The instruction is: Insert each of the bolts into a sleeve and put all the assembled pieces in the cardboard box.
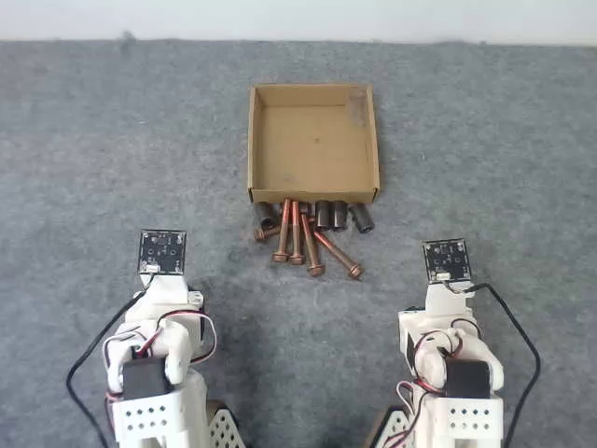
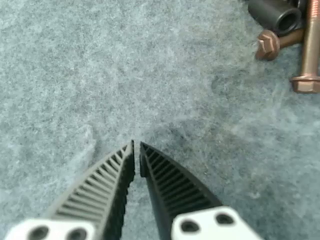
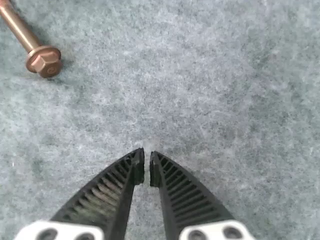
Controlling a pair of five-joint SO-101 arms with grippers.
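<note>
The left hand (image 2: 137, 150) and right hand (image 3: 146, 157) are hovering pinched together, empty, over the near worktop (image 1: 93, 140). Bolts (image 1: 295, 233) and sleeves (image 1: 324, 215) are lying heaped against the empty cardboard box's (image 1: 253, 140) near wall, seemingly so either arm can reach.

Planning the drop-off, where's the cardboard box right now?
In the high view the cardboard box sits centred and farthest back, bolts and sleeves lying just before its near wall.

left arm (image 1: 160, 327): drawn back, jaws closed, empty | right arm (image 1: 448, 338): drawn back, jaws closed, empty
</note>
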